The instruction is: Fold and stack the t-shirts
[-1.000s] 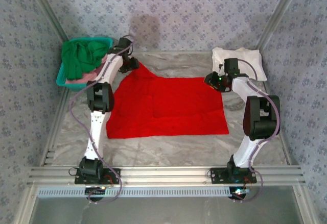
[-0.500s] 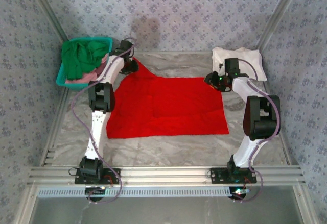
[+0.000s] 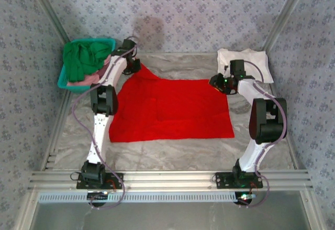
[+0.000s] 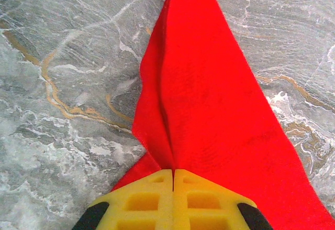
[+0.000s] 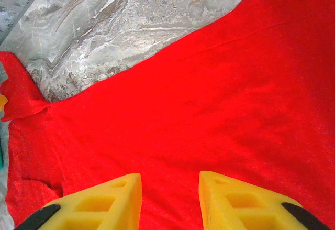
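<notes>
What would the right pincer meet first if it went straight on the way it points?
Probably the red t-shirt, spread flat ahead of the open right pincer; depth is unclear.

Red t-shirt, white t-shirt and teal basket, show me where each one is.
red t-shirt (image 3: 172,109), top external view, middle of the spread cloth.
white t-shirt (image 3: 259,57), top external view, far right part of the cloth.
teal basket (image 3: 61,79), top external view, left rim.
</notes>
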`<state>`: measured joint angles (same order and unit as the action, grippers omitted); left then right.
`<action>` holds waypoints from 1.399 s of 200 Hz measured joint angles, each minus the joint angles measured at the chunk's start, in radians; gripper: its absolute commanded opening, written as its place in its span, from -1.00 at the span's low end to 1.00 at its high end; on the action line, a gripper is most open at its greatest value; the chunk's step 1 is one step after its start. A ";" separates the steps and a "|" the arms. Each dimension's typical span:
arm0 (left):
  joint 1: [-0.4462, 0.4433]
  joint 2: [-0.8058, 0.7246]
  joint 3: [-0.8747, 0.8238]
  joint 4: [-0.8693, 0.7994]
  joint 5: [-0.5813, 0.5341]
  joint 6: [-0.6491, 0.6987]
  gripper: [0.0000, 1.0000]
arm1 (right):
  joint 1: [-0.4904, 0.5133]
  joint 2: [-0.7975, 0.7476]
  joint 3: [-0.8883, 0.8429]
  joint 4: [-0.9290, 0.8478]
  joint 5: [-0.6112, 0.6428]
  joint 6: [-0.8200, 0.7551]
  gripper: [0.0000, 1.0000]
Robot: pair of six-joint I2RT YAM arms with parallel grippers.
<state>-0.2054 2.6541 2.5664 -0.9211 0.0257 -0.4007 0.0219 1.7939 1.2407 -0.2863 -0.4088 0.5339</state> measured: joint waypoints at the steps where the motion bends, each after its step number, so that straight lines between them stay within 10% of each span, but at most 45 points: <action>1: 0.000 0.000 0.001 -0.001 0.000 0.000 -1.00 | 0.000 0.000 0.000 0.000 0.000 0.000 -0.27; 199: -0.038 -0.076 0.109 -0.048 -0.013 0.049 -0.92 | -0.059 0.402 0.522 -0.258 0.117 -0.030 -0.07; 238: -0.037 -0.076 0.109 -0.049 -0.020 0.063 -0.41 | -0.059 0.424 0.545 -0.260 0.116 -0.030 -0.07; 280: -0.037 -0.105 0.052 -0.050 -0.062 0.079 -0.39 | -0.059 0.425 0.541 -0.258 0.111 -0.041 -0.07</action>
<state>-0.2424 2.5488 2.6183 -0.9707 -0.0360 -0.3214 -0.0368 2.2185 1.7813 -0.5446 -0.2981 0.4931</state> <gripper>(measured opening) 0.303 0.465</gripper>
